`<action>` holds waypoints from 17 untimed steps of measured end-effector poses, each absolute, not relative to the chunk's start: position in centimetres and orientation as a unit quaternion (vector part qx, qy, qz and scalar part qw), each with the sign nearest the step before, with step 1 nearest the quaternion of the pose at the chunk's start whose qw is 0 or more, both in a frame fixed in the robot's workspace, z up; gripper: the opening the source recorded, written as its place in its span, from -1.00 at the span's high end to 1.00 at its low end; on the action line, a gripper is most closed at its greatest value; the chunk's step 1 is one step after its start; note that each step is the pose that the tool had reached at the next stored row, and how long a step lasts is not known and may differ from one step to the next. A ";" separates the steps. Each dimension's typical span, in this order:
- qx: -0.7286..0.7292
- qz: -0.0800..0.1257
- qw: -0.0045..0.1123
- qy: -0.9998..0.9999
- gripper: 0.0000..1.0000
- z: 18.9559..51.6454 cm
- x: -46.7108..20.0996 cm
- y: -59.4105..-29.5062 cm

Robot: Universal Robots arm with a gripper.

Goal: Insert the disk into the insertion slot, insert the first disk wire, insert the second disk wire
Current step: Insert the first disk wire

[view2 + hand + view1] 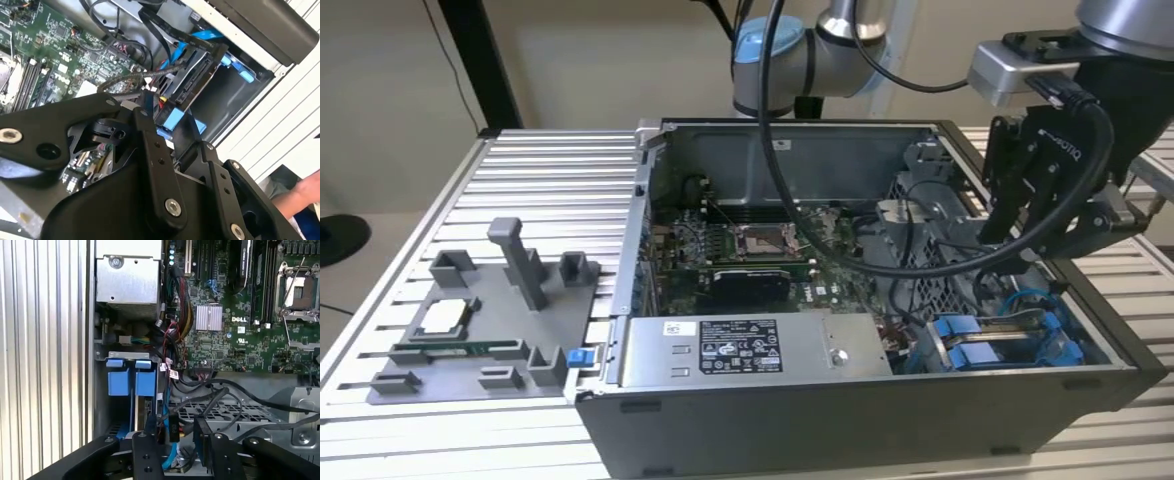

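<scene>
While the disk (199, 77) is sitting on edge in the insertion slot (235, 100), the gripper (173, 431) is hovering just above it — fingers (145, 447) apart, clasping nothing — so the first-wire step is seemingly beginning, calling for a square, careful line-up.

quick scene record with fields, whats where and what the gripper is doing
setting: open computer case on a slatted metal table
gripper: open, hovering over the drive-bay corner of the case
the disk: in its blue carrier, sitting in the insertion slot
wires: braided cable lying loose beside the bay; cannot tell whether any wire is plugged in
power supply: grey box with sticker along the case's near wall
beside case: grey fixture tray on the exterior view's left
</scene>
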State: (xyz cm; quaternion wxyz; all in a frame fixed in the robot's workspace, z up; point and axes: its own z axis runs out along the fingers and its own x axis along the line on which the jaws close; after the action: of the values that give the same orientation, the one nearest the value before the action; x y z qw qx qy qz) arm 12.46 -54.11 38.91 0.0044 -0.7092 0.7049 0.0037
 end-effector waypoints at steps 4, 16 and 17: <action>-0.709 0.007 0.007 0.705 -1.00 38.9 12.5 -54.5; -0.709 0.017 0.026 0.705 -1.00 38.6 12.5 -54.6; -0.709 0.017 0.026 0.705 -1.00 38.6 12.5 -54.6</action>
State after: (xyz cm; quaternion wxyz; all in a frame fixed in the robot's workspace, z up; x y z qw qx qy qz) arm 12.46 -54.64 38.63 0.0259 -0.7090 0.7046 0.0173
